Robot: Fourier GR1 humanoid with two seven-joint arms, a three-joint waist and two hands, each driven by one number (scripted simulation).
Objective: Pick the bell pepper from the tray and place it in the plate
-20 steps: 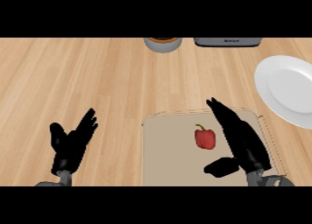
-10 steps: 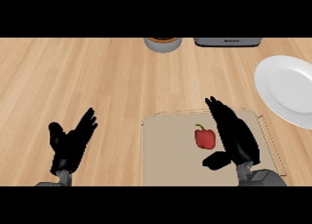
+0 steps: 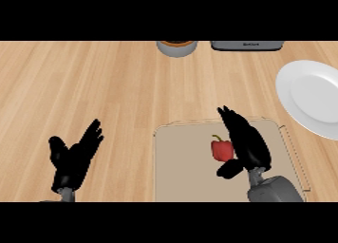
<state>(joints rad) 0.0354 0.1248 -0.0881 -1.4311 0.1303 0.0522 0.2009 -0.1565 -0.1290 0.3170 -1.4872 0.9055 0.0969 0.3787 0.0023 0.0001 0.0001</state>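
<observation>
The red bell pepper [image 3: 222, 149] lies stem-up on the beige tray [image 3: 186, 166], well apart from the white plate [image 3: 319, 97].

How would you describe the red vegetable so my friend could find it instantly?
On the wooden counter, find the beige tray near the lower edge, left of the white plate. The bell pepper lies on it, just left of the black right hand. It is the only red thing there.

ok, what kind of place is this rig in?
Likely a kitchen counter: light wooden worktop, a red bell pepper on a beige rectangular tray, and a round white plate beside it.
</observation>
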